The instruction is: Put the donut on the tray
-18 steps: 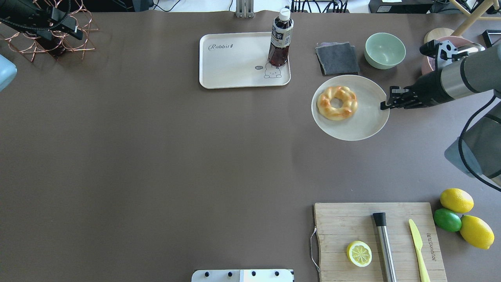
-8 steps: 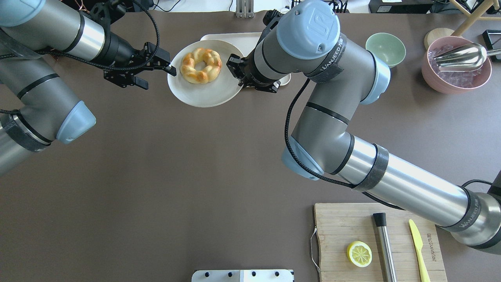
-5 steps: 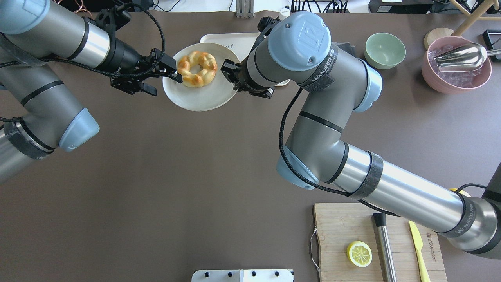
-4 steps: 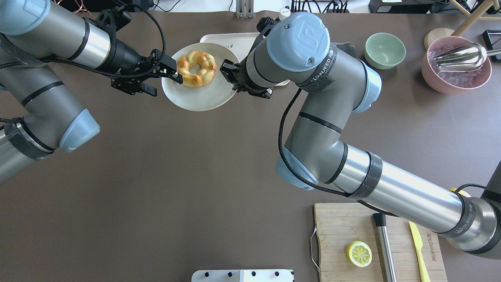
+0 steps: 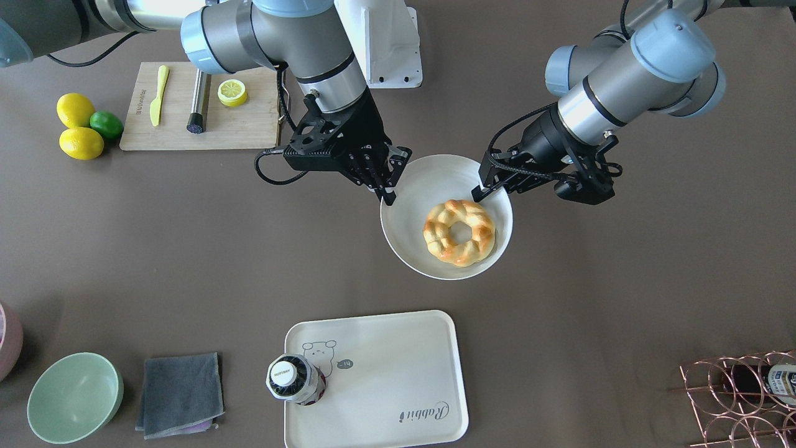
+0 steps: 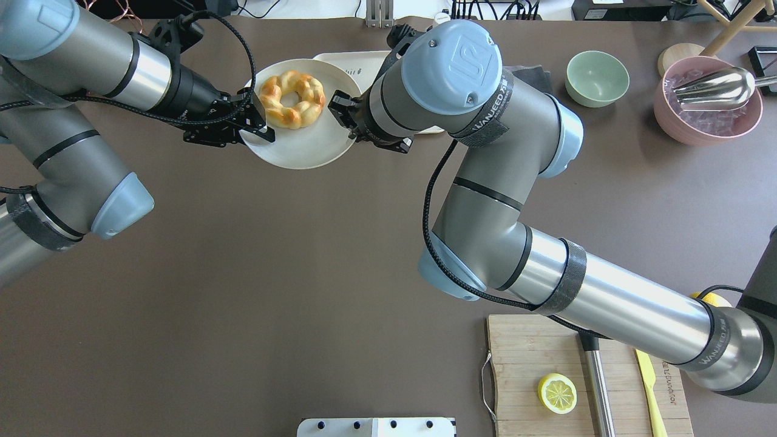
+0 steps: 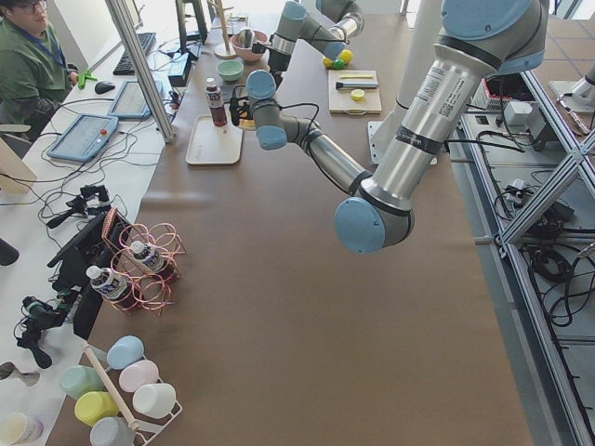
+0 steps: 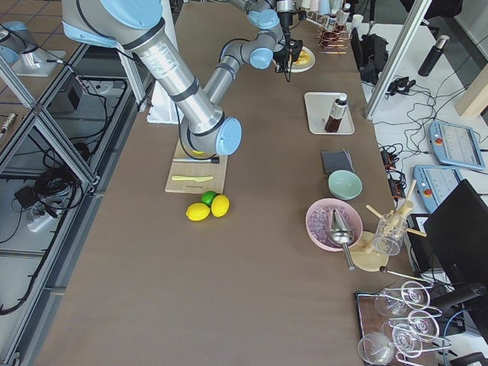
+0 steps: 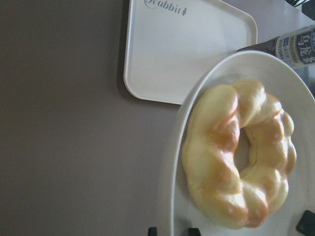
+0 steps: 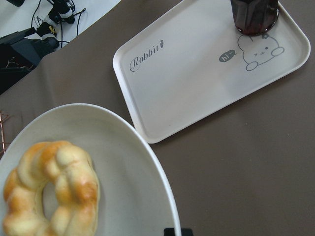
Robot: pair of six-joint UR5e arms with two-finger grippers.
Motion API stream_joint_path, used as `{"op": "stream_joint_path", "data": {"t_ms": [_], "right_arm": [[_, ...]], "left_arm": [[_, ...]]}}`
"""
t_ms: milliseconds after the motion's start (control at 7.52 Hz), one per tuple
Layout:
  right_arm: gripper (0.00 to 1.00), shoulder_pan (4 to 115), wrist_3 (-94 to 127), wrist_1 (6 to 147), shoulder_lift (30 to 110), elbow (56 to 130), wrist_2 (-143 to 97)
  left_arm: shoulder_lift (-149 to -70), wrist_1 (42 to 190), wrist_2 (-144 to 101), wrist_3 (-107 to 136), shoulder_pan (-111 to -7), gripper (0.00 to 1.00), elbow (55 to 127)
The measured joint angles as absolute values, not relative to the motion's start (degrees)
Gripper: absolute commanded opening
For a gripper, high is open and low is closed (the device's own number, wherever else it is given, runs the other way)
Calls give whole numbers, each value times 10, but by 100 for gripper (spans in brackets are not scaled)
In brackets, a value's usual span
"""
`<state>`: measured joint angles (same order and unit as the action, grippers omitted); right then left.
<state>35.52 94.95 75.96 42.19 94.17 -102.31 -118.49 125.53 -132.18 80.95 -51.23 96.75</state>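
The donut (image 5: 459,232) lies on a round white plate (image 5: 415,194), which only my right gripper holds so far, short of the tray. My right gripper (image 5: 388,190) is shut on the plate's rim at the side toward the cutting board. My left gripper (image 5: 487,186) is still closing on the opposite rim. In the overhead view the donut (image 6: 292,100) and plate (image 6: 303,145) sit between the left gripper (image 6: 258,124) and right gripper (image 6: 341,112). The cream tray (image 5: 385,354) lies beyond the plate and holds only a bottle. The left wrist view shows donut (image 9: 236,152) and tray (image 9: 187,54).
A dark drink bottle (image 5: 291,378) stands on the tray's corner by the bear drawing. A grey cloth (image 5: 180,393) and green bowl (image 5: 74,397) lie beside the tray. A cutting board (image 5: 249,127) with a lemon slice (image 5: 232,92) is near the base. A copper wire rack (image 5: 740,398) stands far left.
My right gripper carried the plate with the donut across to the tray area. My left gripper came in open, and is now closing on the plate's other rim. The plate has shifted farther back-left.
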Motion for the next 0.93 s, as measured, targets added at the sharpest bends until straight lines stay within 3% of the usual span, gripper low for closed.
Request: {"op": "stream_joint_path", "data": {"t_ms": [133, 931], "right_arm": [[0, 356, 949, 761, 425, 942, -1023], [0, 357, 945, 766, 450, 968, -1026]], "left_arm": [[-1184, 1255, -1322, 809, -513, 24, 971], [-1169, 1255, -1321, 807, -514, 24, 982]]}}
